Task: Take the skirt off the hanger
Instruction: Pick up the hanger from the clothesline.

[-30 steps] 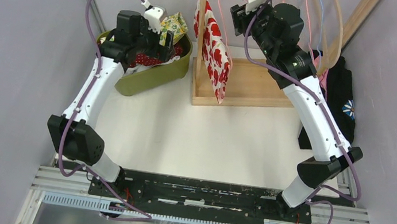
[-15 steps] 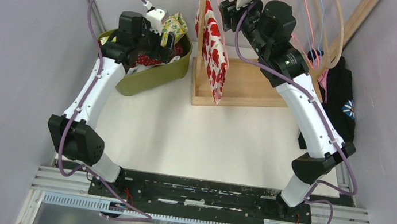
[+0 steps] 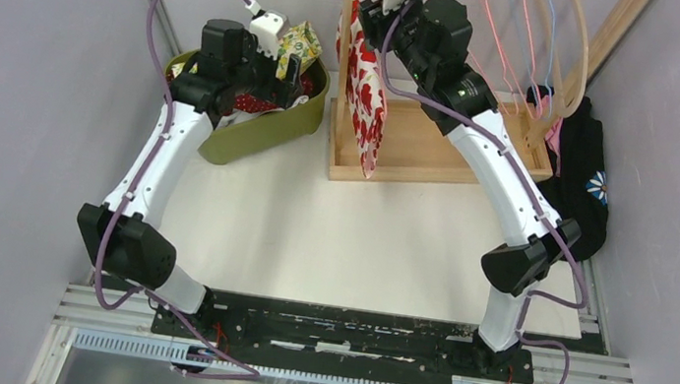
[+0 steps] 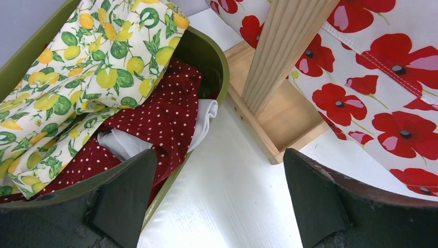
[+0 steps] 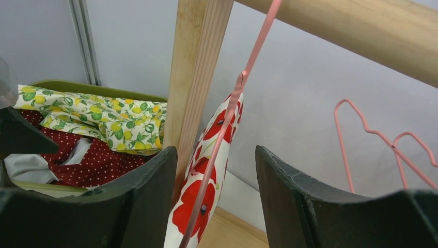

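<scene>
**Right gripper** [image 5: 214, 199]: jaws apart, nothing clamped. It is raised to the top of the rack, and in its wrist view the two dark fingers [image 5: 144, 191] stand either side of a pink hanger [image 5: 241, 80]. The hanger's wire runs down through the gap, and no contact with either finger shows.

**Skirt** [image 5: 199, 206]: white cloth with red poppies, on the pink hanger. It hangs edge-on just beside the rack's upright post [image 5: 199, 67], under the round wooden rail [image 5: 361, 31]. From above, the skirt's hem [image 3: 366, 151] drops in front of the rack's wooden base tray [image 3: 443, 136].

**Left gripper** [image 4: 217, 199]: jaws wide apart, empty. It is poised over the rim of the green basket [image 4: 223, 67] at the table's far left (the poppy skirt fills the right of its wrist view).

**Basket contents:** lemon-print fabric [image 4: 77, 77] on top, dark red polka-dot fabric [image 4: 160, 119] beneath, and a fold of white cloth [image 4: 206, 119] at the rim.

**Other items:**
- Further pink hangers [image 5: 372, 134] sit along the rail to the right.
- A black garment [image 3: 581, 174] lies at the table's right edge.
- The white table [image 3: 330, 240] lies between the arms.
</scene>
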